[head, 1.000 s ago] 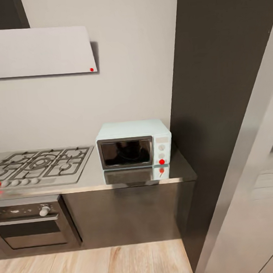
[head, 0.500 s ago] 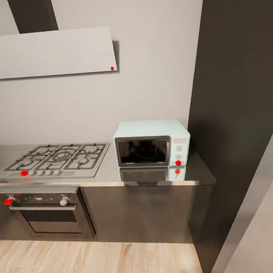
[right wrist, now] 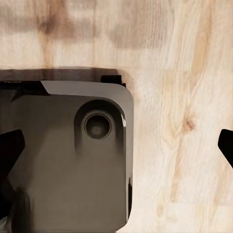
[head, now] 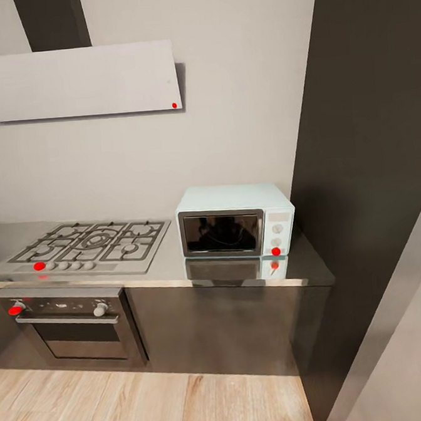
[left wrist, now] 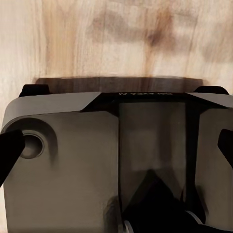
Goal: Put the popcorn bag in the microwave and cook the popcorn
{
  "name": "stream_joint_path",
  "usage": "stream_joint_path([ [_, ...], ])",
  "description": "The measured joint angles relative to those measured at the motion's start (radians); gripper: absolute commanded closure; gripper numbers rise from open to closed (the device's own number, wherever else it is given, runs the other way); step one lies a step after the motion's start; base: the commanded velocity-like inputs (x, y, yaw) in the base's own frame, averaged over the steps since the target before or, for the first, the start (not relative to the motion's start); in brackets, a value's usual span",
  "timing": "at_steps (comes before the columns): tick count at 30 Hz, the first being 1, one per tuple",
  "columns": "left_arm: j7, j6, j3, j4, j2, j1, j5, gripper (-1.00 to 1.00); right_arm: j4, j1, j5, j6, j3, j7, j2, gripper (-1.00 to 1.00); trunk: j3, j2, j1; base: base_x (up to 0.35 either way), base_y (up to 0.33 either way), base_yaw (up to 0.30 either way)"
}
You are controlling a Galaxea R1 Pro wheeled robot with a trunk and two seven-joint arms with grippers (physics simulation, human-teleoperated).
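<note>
Left claw [left wrist: 116, 150] and right claw [right wrist: 116, 145]: fingers spread wide at the frame edges, nothing between them, both hanging over the grey robot base [left wrist: 63, 170] and the light wood floor [head: 155, 403]. Judged step: approach and search, no grasp begun. Leave both claws spread and low while driving, well apart from the dark cabinet fronts. At lower left of the head view, note the built-in oven [head: 71, 333] with its knobs; not to be mistaken for the target appliance. Above it, along the middle of the frame, scan the grey glossy desk [head: 170, 266] from the gas hob [head: 90, 244] at left to the microwave [head: 235, 221] at right of centre. Microwave: standing on the desk near its right end, close to the wall, door with dark window [head: 221, 233] closed, red dot [head: 276, 251] at the panel's lower corner. Turn the head further along the desk to find the popcorn bag before reaching. Mind the tall dark cabinet [head: 368, 130] at right when swinging an arm toward the door. Farthest, upper left: white hood [head: 76, 82].
</note>
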Motion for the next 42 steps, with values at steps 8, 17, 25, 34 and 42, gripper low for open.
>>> stream_joint_path([
  [8,0.0,0.0,0.0,0.0,-0.001,0.0,-0.001,-1.0,-0.001,0.0,0.005,0.002,0.003,0.001,0.003,-1.0,0.0,0.0,0.0,0.091,0.0,0.0],
  [17,0.0,0.0,0.0,0.0,-0.001,0.0,-0.002,-1.0,-0.002,0.0,0.012,0.0,0.004,0.008,0.004,-1.0,0.0,0.0,0.0,0.056,0.0,0.0],
  [25,0.0,0.0,0.0,0.0,-0.001,0.0,-0.002,-1.0,-0.031,-0.001,0.057,-0.003,0.005,0.006,0.016,-1.0,0.0,0.0,0.0,0.0,0.0,0.0],
  [34,0.0,0.0,0.0,0.0,-0.001,0.0,-0.001,-1.0,-0.683,-0.003,0.173,0.368,0.006,0.028,0.137,-1.0,0.0,0.0,0.0,0.0,0.0,0.0],
  [42,0.0,0.0,-0.001,0.0,-0.002,0.0,-0.002,-1.0,-1.152,-0.089,0.166,0.813,0.076,0.098,0.199,-1.0,0.0,0.0,0.0,0.0,0.0,0.0],
])
